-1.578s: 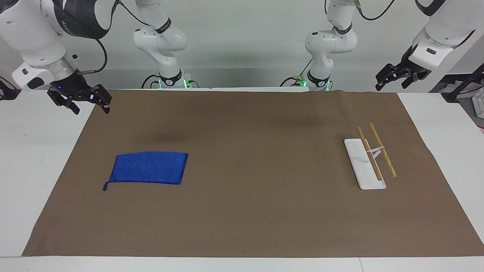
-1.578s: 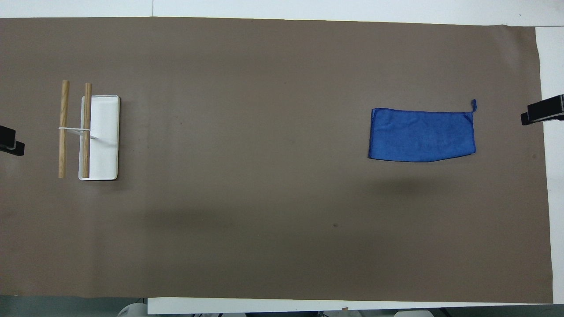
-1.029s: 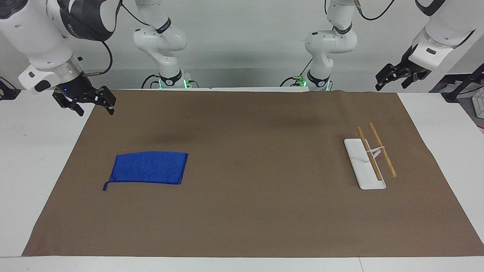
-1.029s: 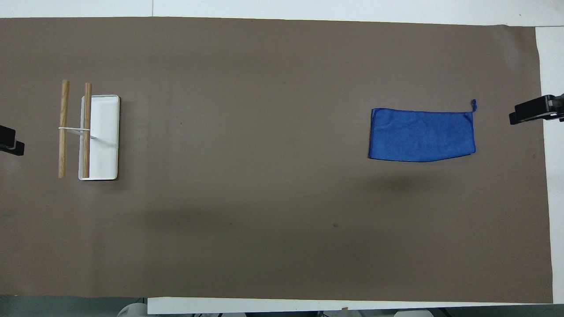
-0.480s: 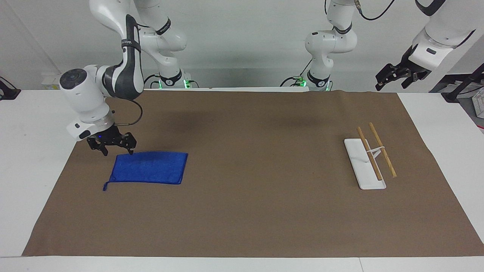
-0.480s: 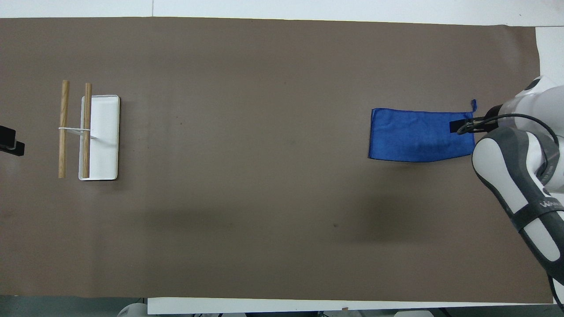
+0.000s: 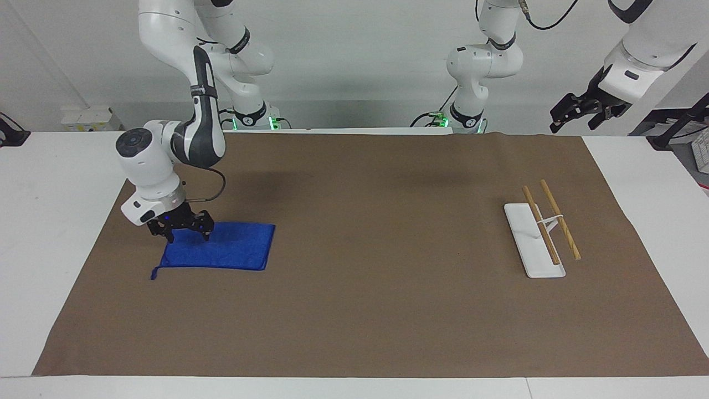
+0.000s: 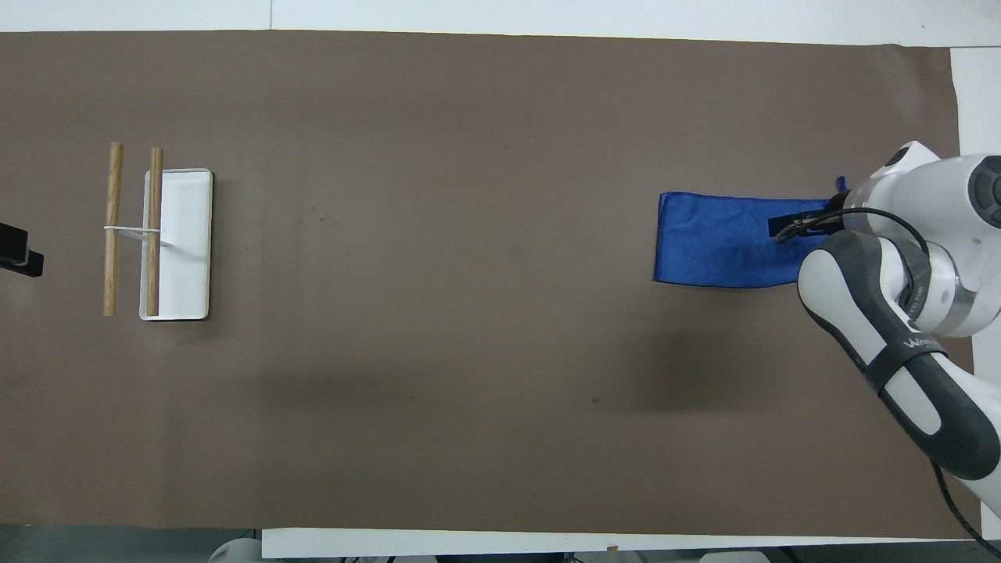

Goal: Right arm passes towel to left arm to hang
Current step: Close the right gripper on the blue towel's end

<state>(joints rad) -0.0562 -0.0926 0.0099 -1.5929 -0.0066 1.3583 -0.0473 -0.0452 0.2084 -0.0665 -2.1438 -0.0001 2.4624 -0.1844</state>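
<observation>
The blue towel (image 7: 232, 249) lies flat on the brown mat toward the right arm's end of the table, its loop (image 7: 154, 274) at the corner farther from the robots. My right gripper (image 7: 187, 238), blue light on, is down over the towel's loop end, open, with its fingertips over the cloth; I cannot tell whether they touch the cloth. In the overhead view the right arm hides that end of the towel (image 8: 719, 242), and only one black finger (image 8: 791, 226) shows. My left gripper (image 7: 576, 113) waits open, raised over the left arm's end of the table.
A white rack base (image 7: 526, 233) with two wooden rods (image 7: 559, 219) stands toward the left arm's end, seen from overhead as the rack base (image 8: 188, 242). The brown mat (image 7: 365, 310) covers most of the white table.
The right arm swung in from off the mat's edge and came down over the towel's loop end, shifting slightly over the cloth in the last half second. The left arm and towel stayed still.
</observation>
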